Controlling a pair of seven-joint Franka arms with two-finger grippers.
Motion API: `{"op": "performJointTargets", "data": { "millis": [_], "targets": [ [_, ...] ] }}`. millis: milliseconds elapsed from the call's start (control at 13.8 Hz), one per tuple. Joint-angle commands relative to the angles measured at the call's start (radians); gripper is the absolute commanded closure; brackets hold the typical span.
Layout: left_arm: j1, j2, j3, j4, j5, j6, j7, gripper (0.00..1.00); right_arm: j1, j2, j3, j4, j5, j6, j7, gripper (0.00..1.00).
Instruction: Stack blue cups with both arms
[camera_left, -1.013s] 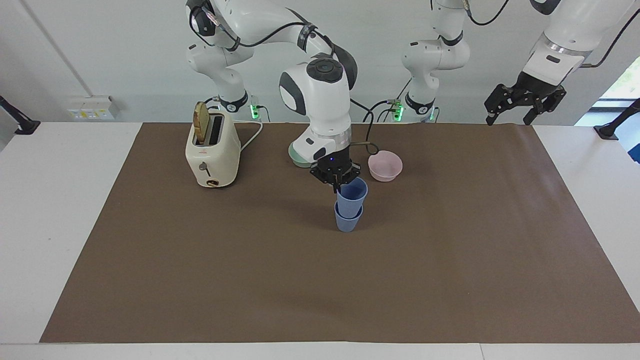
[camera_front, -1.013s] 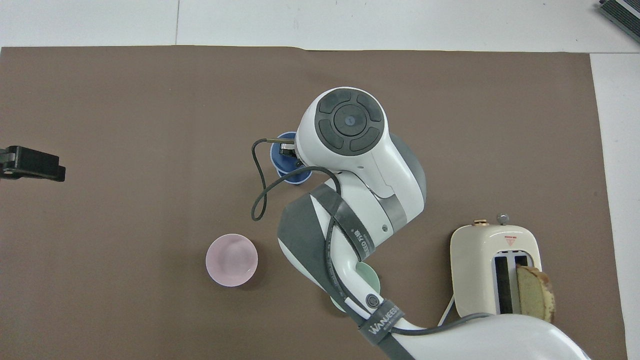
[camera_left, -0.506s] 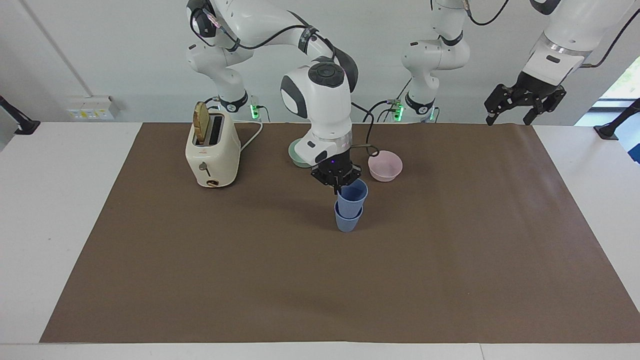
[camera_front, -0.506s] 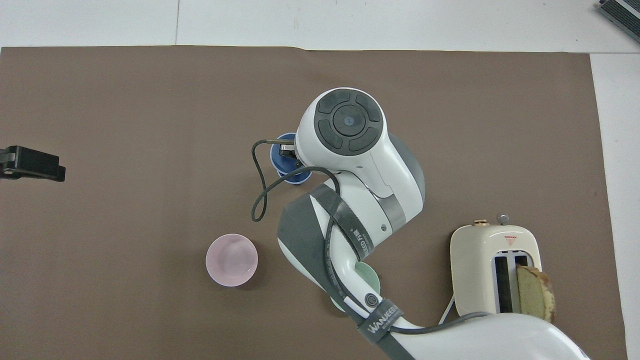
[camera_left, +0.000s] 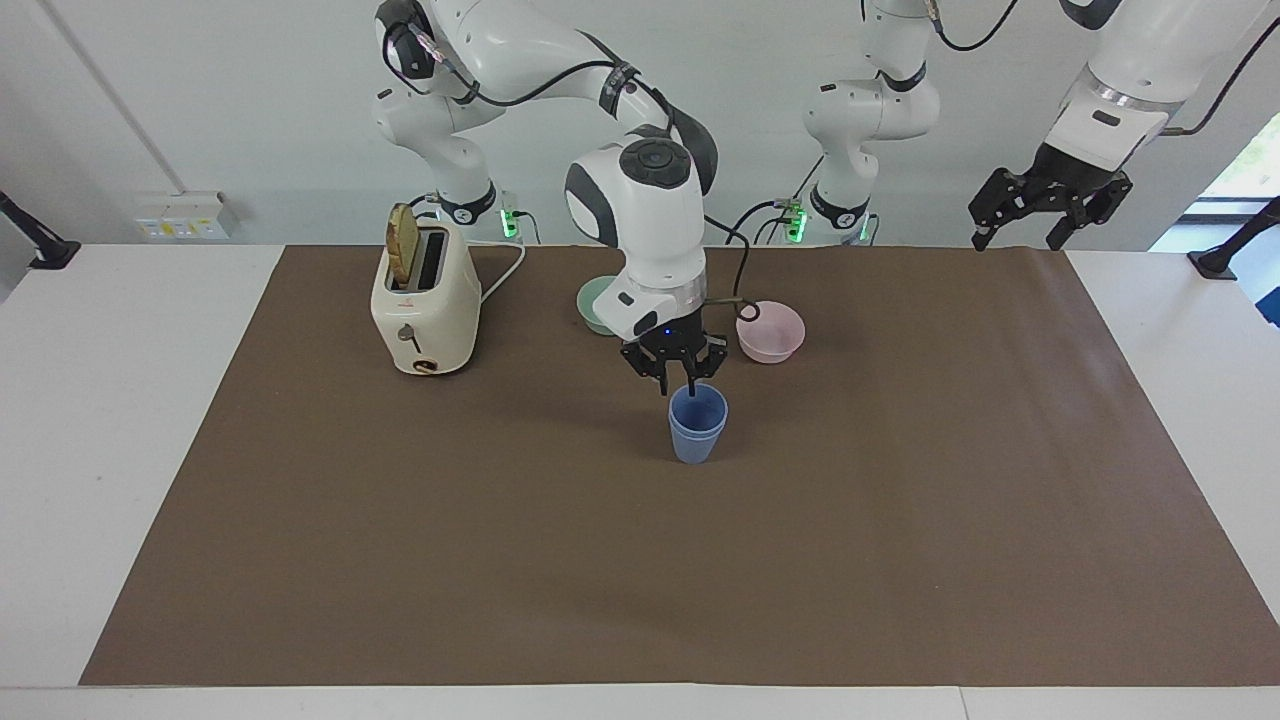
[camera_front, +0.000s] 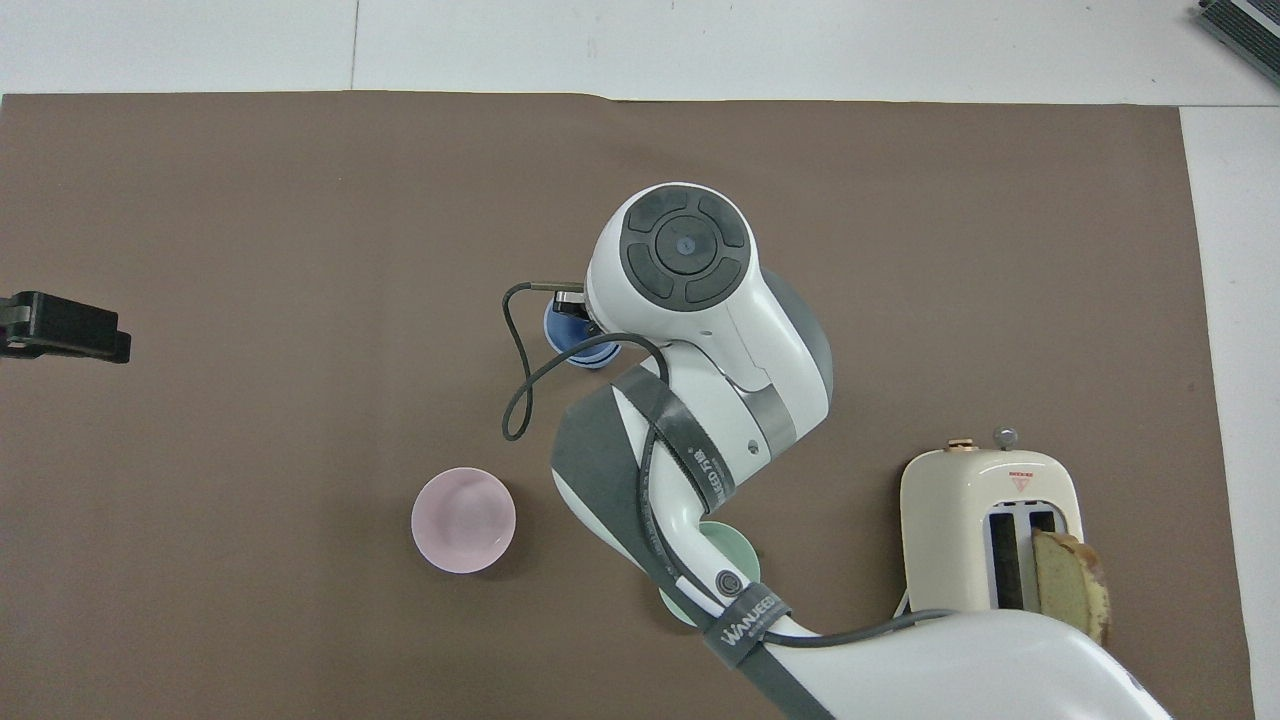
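You see the blue cups (camera_left: 697, 424) nested one in the other, upright on the table (camera_left: 900, 520) near the pink bowl (camera_left: 771, 332). The right hand (camera_left: 678, 371) hangs just over them, fingers apart. The left hand (camera_left: 1043, 212) waits apart, fingers spread.

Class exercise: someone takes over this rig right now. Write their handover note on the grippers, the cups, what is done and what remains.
Right gripper: open, just over the blue cups, one finger dipping inside the rim.
Left gripper: open, waiting raised at its own end of the table.
Cups: nested upright mid-mat, farther from the robots than the pink bowl.
Done: stack made and released.
Left: lift the right gripper clear.
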Motion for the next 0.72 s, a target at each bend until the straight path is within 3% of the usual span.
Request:
{"op": "performJointTargets", "data": {
  "millis": [0,145,362,506,651],
  "targets": [
    [0.013,-0.019,-0.006,-0.014,-0.010,-0.004,0.010,0.00,-0.033,-0.081,-0.002,-0.026,-0.001,-0.040,-0.033,0.00],
    [0.013,-0.019,-0.005,-0.014,-0.010,-0.004,0.010,0.00,-0.087,-0.150,-0.002,-0.050,-0.006,-0.128,-0.068,0.00],
    [0.013,-0.019,-0.006,-0.014,-0.010,-0.004,0.010,0.00,-0.206,-0.312,-0.002,-0.183,-0.006,-0.189,-0.165,0.00],
    [0.013,-0.019,-0.006,-0.014,-0.010,-0.004,0.009,0.00,-0.321,-0.424,0.000,-0.260,0.000,-0.223,-0.321,0.00],
    [0.013,-0.019,-0.006,-0.014,-0.010,-0.004,0.009,0.00,-0.427,-0.489,0.000,-0.262,0.002,-0.321,-0.459,0.00]
  ]
}}
